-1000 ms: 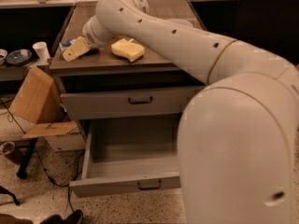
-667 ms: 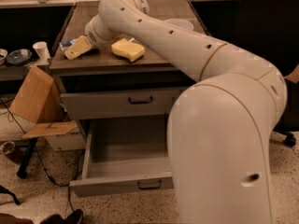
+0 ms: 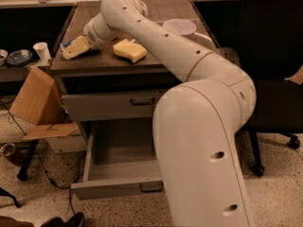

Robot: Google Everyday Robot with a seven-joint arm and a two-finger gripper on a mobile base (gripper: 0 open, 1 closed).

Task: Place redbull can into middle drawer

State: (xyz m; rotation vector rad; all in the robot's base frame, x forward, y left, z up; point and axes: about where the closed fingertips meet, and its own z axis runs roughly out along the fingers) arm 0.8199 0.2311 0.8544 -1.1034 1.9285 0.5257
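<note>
Gripper (image 3: 75, 48) low over the countertop (image 3: 102, 63); middle drawer (image 3: 120, 148) open.

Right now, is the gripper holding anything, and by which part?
Cannot tell. The gripper is at the countertop's left end, beside a pale yellow object, but the arm hides any hold.

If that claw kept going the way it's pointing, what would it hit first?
The claw, near the left of the cabinet top, points left; likely the blue object at its fingertips, depth unclear.
</note>
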